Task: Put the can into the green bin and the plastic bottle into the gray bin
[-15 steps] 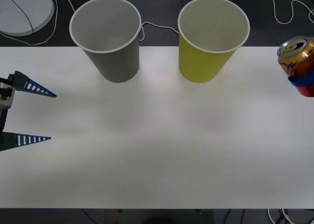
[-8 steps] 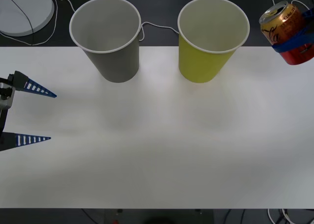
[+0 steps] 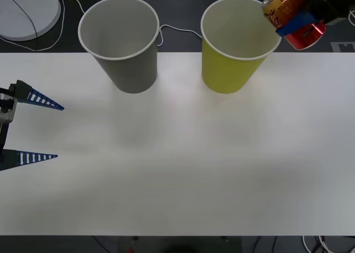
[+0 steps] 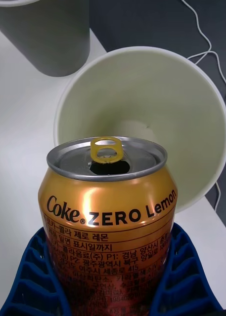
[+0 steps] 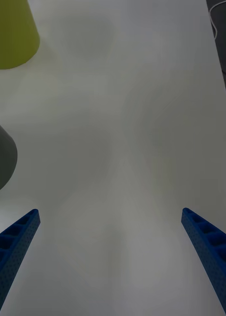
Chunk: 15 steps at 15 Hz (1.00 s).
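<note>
Two cup-shaped bins stand side by side along the far edge of the white table [image 3: 177,170]: the gray bin [image 3: 125,42] toward the far left, the green bin [image 3: 239,45] toward the far right. I have the right gripper [image 3: 299,25] raised at the green bin's right rim, its blue ribbed fingers [image 4: 187,276] clamped around the lower body of the can [image 3: 285,11]. The can is tilted, its gold top leaning over the bin's open mouth. In the right wrist view the pull tab points straight into the pale hollow of the green bin [image 4: 142,98], so I judge the can is lined up this way in order to drop inside rather than catch on the white rim. It has not been let go.

My left gripper [image 3: 30,128] waits low over the table's left edge, about midway between front and back, its two blue fingers spread wide apart and holding nothing. The left wrist view looks across bare table between those fingers [image 5: 16,247]. I see no plastic bottle on the table.
</note>
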Each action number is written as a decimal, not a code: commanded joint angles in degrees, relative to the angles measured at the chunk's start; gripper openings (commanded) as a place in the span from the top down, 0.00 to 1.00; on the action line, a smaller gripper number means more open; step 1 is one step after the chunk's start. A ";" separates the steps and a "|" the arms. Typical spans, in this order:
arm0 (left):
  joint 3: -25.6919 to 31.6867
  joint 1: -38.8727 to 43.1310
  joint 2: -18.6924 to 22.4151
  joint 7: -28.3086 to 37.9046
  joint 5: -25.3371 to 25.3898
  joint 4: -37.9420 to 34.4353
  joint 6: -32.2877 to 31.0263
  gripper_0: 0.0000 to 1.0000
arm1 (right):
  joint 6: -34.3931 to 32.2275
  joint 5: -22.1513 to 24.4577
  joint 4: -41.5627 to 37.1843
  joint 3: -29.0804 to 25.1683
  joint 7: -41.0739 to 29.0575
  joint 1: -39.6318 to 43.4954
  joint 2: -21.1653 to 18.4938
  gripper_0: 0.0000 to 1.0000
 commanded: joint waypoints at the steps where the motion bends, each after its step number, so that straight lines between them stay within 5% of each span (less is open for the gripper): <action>1: 0.00 0.00 0.00 0.00 0.00 0.00 0.00 0.00 | 0.02 4.36 5.00 2.37 -0.37 -4.02 4.53 1.00; 9: 0.00 0.00 0.00 0.00 0.00 0.00 0.00 0.00 | 1.42 13.24 16.95 7.03 0.51 -10.97 14.90 1.00; 15: 0.00 0.00 0.00 0.00 0.00 0.00 0.00 0.00 | 3.80 18.34 17.39 7.03 0.69 -11.40 16.83 0.99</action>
